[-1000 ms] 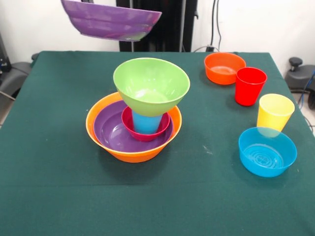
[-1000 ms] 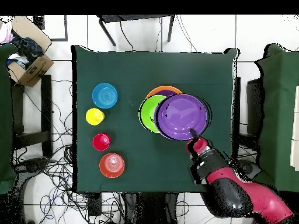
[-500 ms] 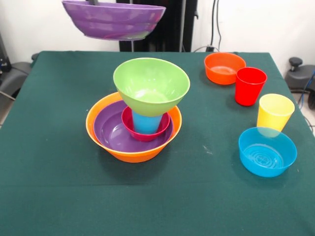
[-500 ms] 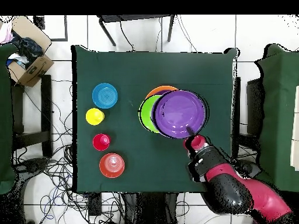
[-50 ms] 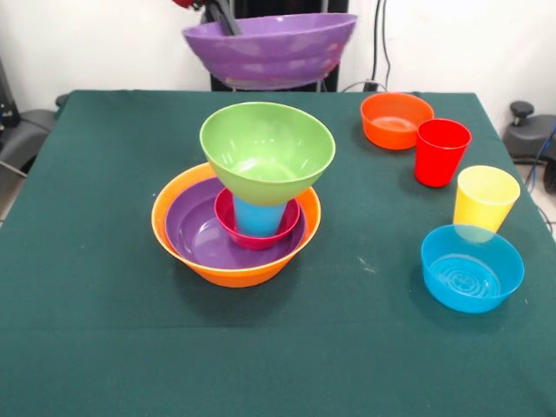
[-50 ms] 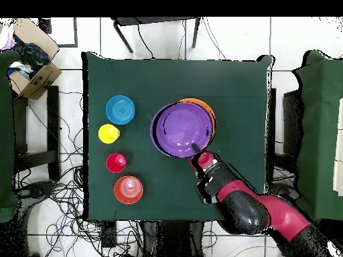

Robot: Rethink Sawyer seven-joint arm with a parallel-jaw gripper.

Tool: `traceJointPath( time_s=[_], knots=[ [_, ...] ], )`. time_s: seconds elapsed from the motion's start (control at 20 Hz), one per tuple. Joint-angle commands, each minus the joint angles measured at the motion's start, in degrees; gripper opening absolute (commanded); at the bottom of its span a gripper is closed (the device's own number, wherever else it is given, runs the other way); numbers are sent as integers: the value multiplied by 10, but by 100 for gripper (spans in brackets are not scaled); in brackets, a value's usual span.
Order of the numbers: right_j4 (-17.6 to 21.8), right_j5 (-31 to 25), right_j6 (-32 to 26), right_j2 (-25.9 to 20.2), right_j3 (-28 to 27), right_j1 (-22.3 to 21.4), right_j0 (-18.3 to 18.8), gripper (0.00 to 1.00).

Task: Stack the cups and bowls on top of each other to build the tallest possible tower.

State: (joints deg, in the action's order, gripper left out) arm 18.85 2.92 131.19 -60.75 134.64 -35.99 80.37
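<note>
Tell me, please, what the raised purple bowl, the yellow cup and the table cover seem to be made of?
Purple bowl: likely glossy plastic, since pale highlights streak its side. Yellow cup: apparently the same, smooth with a bright, thin rim. Table cover: seemingly matte dark green cloth, showing no shine.

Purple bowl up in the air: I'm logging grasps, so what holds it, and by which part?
The gripper holds the purple bowl by its rim, above the tower.

Robotics lab: green-clothed table (image 6: 248, 100) on white tiled floor (image 6: 67, 87), loose cables (image 6: 60, 194) at 8 o'clock, cardboard box (image 6: 30, 70) at 10 o'clock.
</note>
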Motion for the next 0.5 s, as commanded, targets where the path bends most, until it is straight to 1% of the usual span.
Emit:
traceJointPath(
  time_s=[0.05,0.3,0.5],
  knots=[
    [37,-11,8,46,-63,88,-39,0],
    [43,-32,-9,46,-80,93,-29,0],
    [33,-41,-5,36,-73,56,-21,0]
  ],
)
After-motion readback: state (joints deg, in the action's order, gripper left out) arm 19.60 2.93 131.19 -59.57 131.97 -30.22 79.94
